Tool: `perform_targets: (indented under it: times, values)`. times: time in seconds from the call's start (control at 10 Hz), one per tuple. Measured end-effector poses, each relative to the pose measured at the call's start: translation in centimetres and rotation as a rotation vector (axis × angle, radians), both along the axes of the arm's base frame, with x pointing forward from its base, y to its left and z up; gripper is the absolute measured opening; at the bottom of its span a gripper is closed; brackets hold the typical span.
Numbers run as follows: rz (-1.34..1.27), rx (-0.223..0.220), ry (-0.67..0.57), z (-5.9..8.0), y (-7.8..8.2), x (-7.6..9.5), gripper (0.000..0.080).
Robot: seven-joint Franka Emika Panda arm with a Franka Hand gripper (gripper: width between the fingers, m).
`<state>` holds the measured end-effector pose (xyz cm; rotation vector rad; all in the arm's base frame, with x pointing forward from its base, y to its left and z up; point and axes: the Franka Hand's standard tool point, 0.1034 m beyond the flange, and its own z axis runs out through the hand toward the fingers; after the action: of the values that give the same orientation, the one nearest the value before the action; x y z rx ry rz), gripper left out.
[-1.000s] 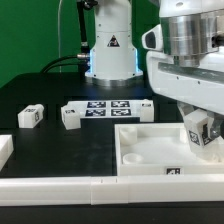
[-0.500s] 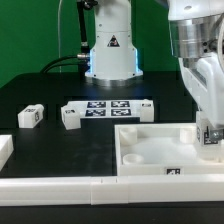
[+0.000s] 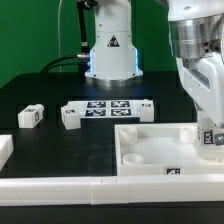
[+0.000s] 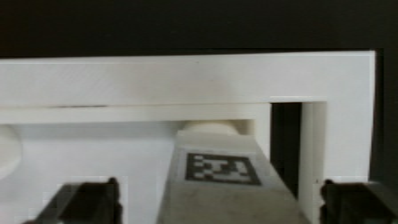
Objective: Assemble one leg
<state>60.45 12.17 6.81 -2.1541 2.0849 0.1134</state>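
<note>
A leg point(image 4: 221, 172), a white block with a black-and-white tag, stands at the corner of the white tray point(image 3: 152, 152) on the exterior view's right. In the exterior view the leg point(image 3: 212, 139) shows only partly under the hand. My gripper point(image 4: 217, 202) straddles it; the dark fingers point(image 4: 89, 203) stand a little off both sides, so it is open. In the exterior view the gripper point(image 3: 208, 128) hangs over that tray corner. Three more legs lie on the black table: one point(image 3: 30, 116) at the left, one point(image 3: 70, 117) beside the marker board, one point(image 3: 145, 108) at its right end.
The marker board point(image 3: 108, 108) lies in the middle in front of the robot base point(image 3: 110, 55). A long white bar point(image 3: 60, 186) runs along the front edge. Another white piece point(image 3: 4, 150) sits at the left edge. The tray's raised rim point(image 4: 178, 80) borders the leg.
Since one second ago the hand has turned and shifted to the exterior view's right over the tray corner, covering more of the leg. The gripper has opened wider in the last half second.
</note>
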Motion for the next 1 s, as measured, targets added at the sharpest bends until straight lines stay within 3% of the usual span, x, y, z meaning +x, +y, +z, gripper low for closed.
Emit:
perform_targets:
  times: [0.3, 0.7, 0.9, 1.0]
  values:
    - [0.386, -0.018, -0.058, 0.00, -0.03, -0.01, 0.0646]
    - [0.901, -0.042, -0.134, -0.14, -0.09, -0.16, 0.0649]
    - [1.255, -0.078, -0.165, -0.28, -0.27, -0.27, 0.0649]
    - [1.294, -0.082, -0.168, -0.28, -0.22, -0.28, 0.0649]
